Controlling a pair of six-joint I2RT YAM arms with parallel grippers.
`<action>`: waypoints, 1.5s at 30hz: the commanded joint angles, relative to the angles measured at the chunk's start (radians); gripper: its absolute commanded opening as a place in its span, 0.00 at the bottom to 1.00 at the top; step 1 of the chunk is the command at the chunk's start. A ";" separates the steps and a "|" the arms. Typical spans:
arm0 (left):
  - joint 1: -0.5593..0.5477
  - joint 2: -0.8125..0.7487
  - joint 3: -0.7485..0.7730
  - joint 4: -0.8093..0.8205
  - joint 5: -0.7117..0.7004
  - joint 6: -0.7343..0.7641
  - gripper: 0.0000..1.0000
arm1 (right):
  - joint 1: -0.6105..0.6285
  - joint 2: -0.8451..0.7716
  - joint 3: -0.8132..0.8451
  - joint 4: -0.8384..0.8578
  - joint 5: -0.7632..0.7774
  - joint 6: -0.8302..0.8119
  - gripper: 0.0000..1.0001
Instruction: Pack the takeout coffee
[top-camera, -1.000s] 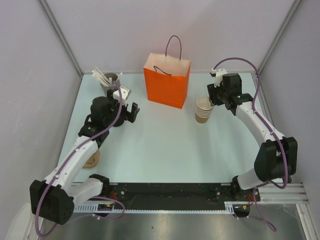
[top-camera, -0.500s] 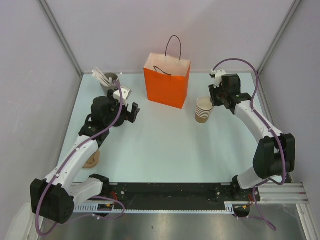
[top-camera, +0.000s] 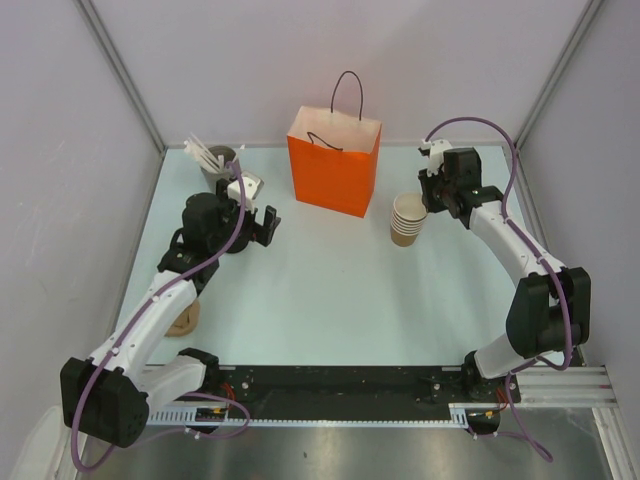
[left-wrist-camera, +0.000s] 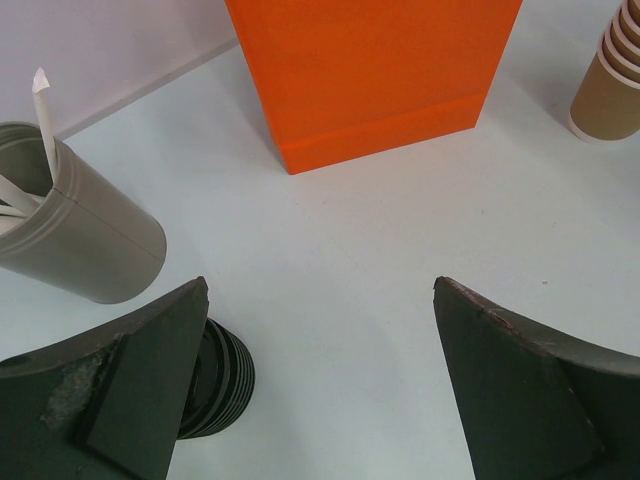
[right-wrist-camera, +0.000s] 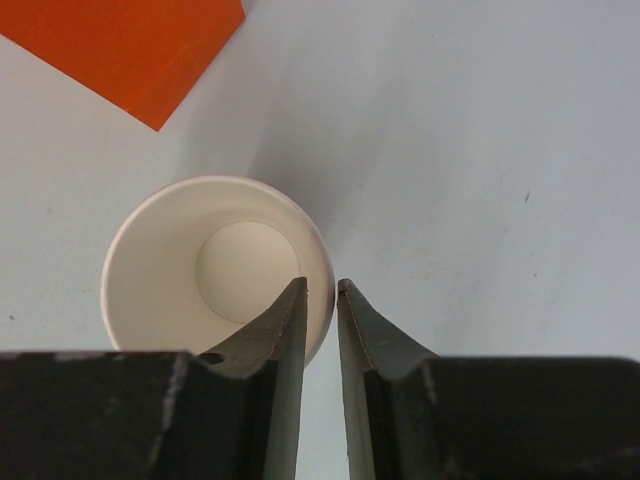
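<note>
On the counter (top-camera: 330, 300), an orange paper bag (top-camera: 333, 175) was stood ahead of the fully released left tool (left-wrist-camera: 320, 285). The right tool (right-wrist-camera: 322, 284) was set astride the top rim of a tan cup stack (top-camera: 406, 222); a clenched grip could not be told. A tan item (top-camera: 184, 322), half hidden behind the left tool, could not be confirmed as the takeout coffee.

Pale lilac walls (top-camera: 300, 50) are enclosing a pale blue-green table (top-camera: 330, 300) along its far, left and right edges, and grey metal posts (top-camera: 122, 75) are rising from its far corners. Soft, even light is falling across the surface. A black rail (top-camera: 330, 385) is running along the near edge, with a brushed metal strip (top-camera: 350, 450) lying just outside it.
</note>
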 joint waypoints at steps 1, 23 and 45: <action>0.004 -0.005 -0.009 0.034 0.017 0.012 0.99 | -0.005 -0.005 -0.001 0.021 -0.011 -0.011 0.23; 0.004 -0.005 -0.011 0.034 0.024 0.013 0.99 | 0.002 0.013 -0.001 0.018 -0.007 -0.022 0.25; 0.004 0.002 -0.011 0.034 0.028 0.013 0.99 | 0.018 -0.017 0.001 0.018 -0.003 -0.025 0.08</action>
